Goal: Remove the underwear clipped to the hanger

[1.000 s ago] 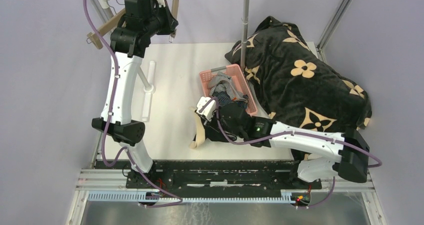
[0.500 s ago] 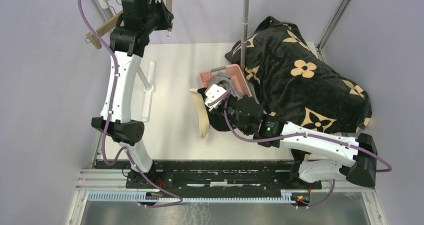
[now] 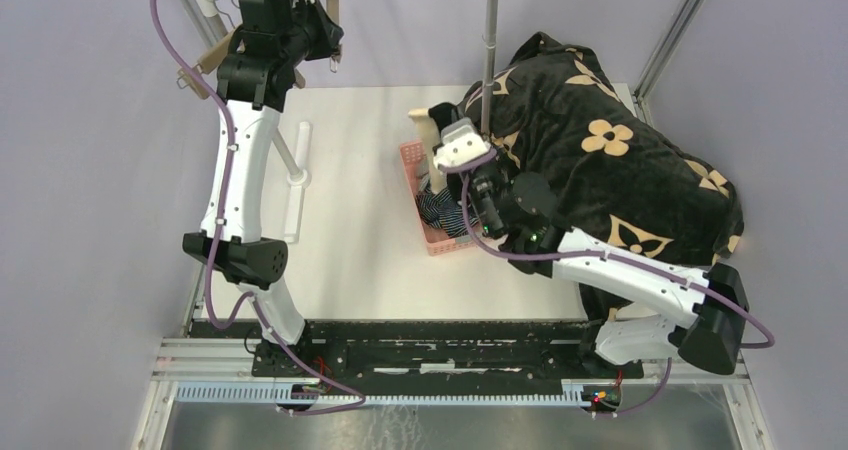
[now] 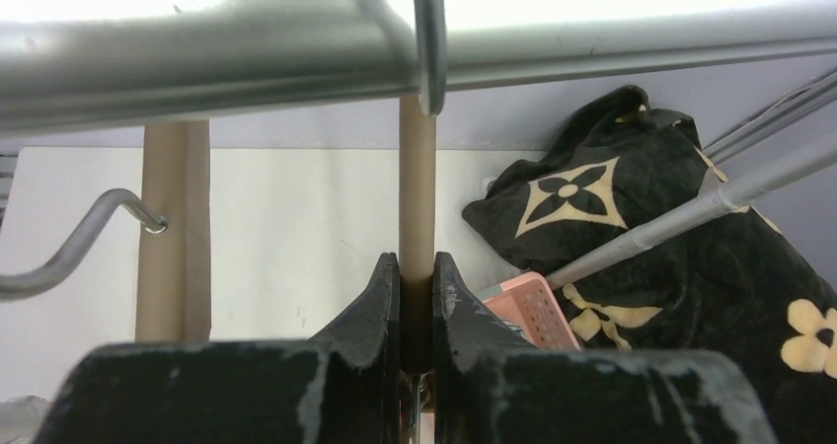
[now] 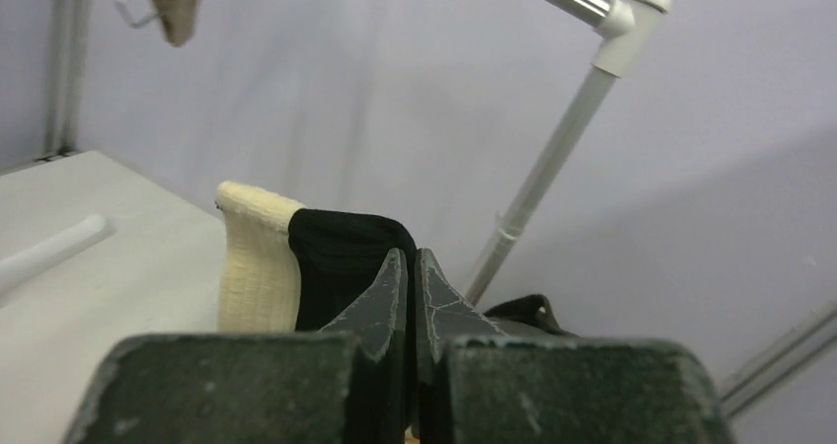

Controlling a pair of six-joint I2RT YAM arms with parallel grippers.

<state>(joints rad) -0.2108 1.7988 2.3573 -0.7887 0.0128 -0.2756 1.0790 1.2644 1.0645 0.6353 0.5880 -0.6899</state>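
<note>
Now the right gripper (image 5: 410, 266) is pinched on the black underwear (image 5: 345, 257), soft, light, floppy, over the pink basket (image 3: 445, 243) mid-table, its cream waistband (image 5: 255, 266) looks the firmest hold, while the left gripper (image 4: 417, 271) clamps the wooden hanger (image 4: 418, 178) far left.

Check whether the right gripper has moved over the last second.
Yes. The right gripper, shut on the black underwear, has swung up-frame and rightward in the top view, ending beside the upright pole.

2 arms (image 3: 245, 170), 2 hangers (image 4: 417, 187), 1 pink basket (image 3: 412, 168), 1 blanket (image 3: 620, 170), 1 blk boxer (image 5: 341, 257)
</note>
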